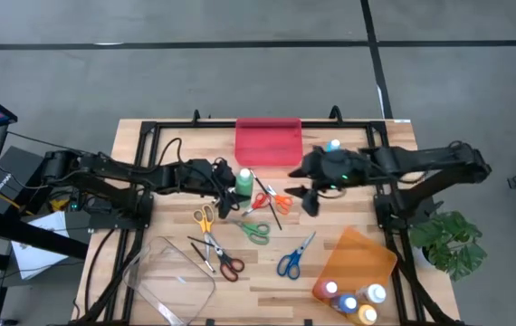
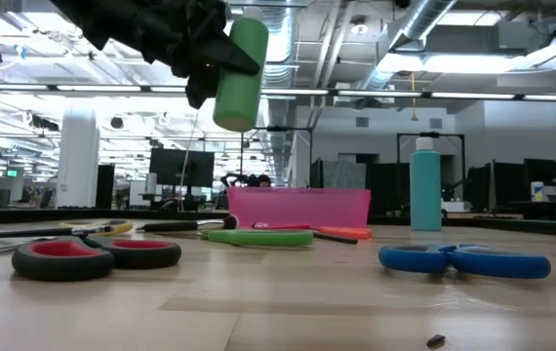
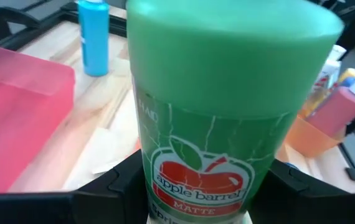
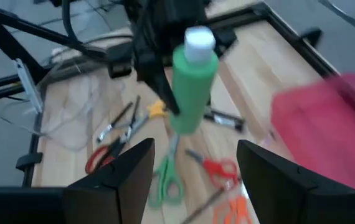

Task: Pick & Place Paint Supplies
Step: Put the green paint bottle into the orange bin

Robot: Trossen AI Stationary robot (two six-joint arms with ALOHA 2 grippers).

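The green bottle is held aloft above the desk by the left pincer, while the right pincer is spread empty nearby. Several bottles are already seen in the orange tray. The blue bottle, scissors and brushes are left, scattered beneath.

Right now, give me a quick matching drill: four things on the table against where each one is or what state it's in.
Things:
1. green paint bottle
2. blue scissors
3. right pincer
4. red tray

Places or states:
A. open, holding nothing, facing the green bottle
B. flat on the wood beside the orange tray
C. at the table's far edge, in the middle
D. gripped by the left pincer, lifted off the table

Pairs: 1-D, 2-B, 3-A, 4-C
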